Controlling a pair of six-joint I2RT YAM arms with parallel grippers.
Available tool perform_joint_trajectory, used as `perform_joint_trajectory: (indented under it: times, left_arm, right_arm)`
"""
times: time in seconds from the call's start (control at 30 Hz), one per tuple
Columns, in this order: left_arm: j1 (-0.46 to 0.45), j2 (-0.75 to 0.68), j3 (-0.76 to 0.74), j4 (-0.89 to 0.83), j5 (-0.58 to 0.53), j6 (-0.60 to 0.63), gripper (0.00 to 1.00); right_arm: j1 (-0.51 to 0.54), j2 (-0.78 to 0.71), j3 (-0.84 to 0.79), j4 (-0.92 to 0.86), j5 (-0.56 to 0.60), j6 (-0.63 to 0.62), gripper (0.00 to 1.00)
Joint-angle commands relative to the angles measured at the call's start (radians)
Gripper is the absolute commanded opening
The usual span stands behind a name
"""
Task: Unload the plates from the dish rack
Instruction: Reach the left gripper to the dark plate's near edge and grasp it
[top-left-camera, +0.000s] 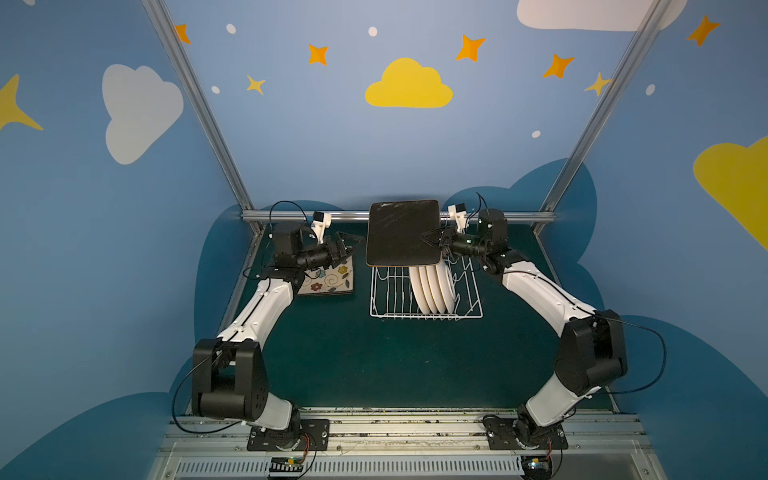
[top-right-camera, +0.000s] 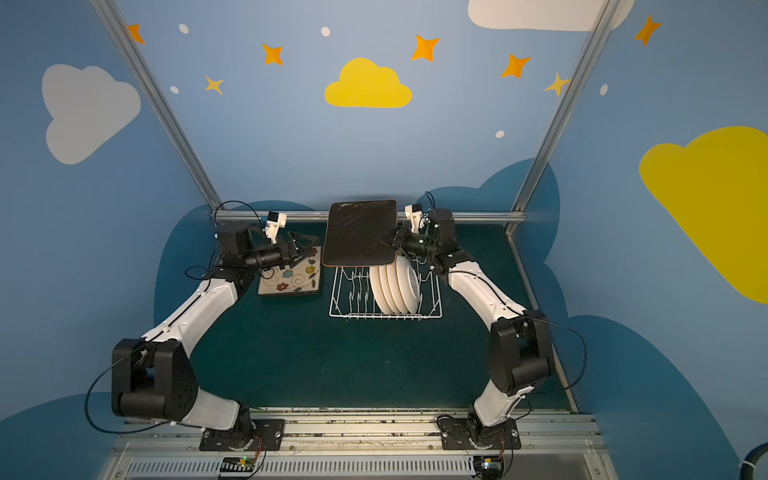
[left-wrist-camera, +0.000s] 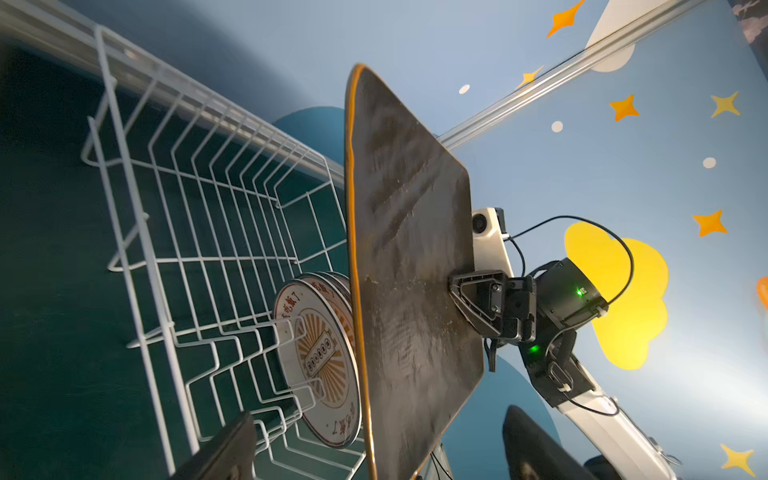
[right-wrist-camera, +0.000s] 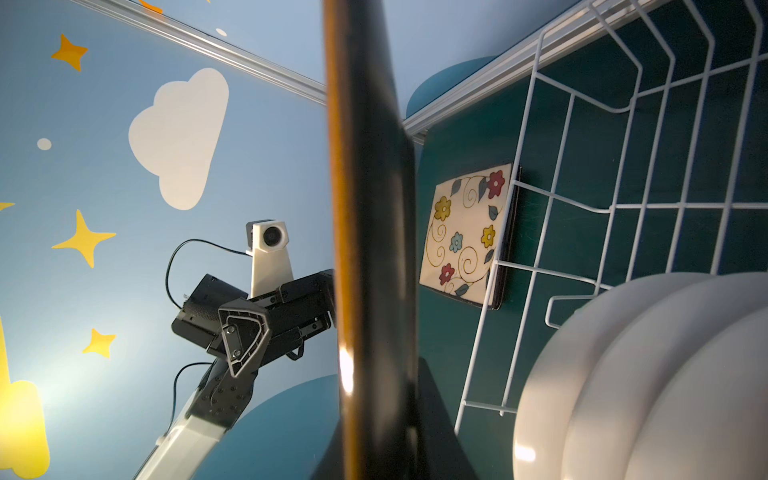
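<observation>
My right gripper (top-left-camera: 432, 240) (top-right-camera: 386, 240) is shut on the right edge of a square plate (top-left-camera: 401, 232) (top-right-camera: 359, 232) (left-wrist-camera: 411, 270). It holds the plate above the back of the white wire dish rack (top-left-camera: 426, 316) (top-right-camera: 384, 316) with the black back facing up. Several round white plates (top-left-camera: 432, 291) (top-right-camera: 395, 291) (left-wrist-camera: 316, 353) stand upright in the rack. My left gripper (top-left-camera: 347, 245) (top-right-camera: 303, 245) (left-wrist-camera: 378, 453) is open, just left of the held plate's left edge and above a floral square plate stack (top-left-camera: 328, 282) (top-right-camera: 293, 282) (right-wrist-camera: 463, 237).
The green mat (top-left-camera: 374, 365) lies in front of the rack. A metal rail (top-left-camera: 291, 216) and blue wall close off the back just behind the held plate. The rack's left rows of tines (top-left-camera: 390, 286) hold nothing.
</observation>
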Motion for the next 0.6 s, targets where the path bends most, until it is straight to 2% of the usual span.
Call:
perform_joint_trajectory:
  times: [0.0, 0.17, 0.37, 0.57]
  left_arm:
    - [-0.035, 0.021, 0.062, 0.032, 0.090, -0.030, 0.90]
    - [-0.079, 0.068, 0.092, 0.028, 0.112, -0.026, 0.87]
    - [-0.091, 0.128, 0.073, 0.185, 0.144, -0.133, 0.77]
    - [-0.099, 0.168, 0.121, 0.129, 0.168, -0.105, 0.75]
  right_arm:
    - [0.004, 0.000, 0.085, 0.176, -0.091, -0.004, 0.00]
    - [0.010, 0.031, 0.112, 0.181, -0.110, -0.002, 0.00]
    - [0.022, 0.078, 0.157, 0.167, -0.137, 0.008, 0.00]
    - [0.035, 0.080, 0.146, 0.166, -0.142, 0.003, 0.00]
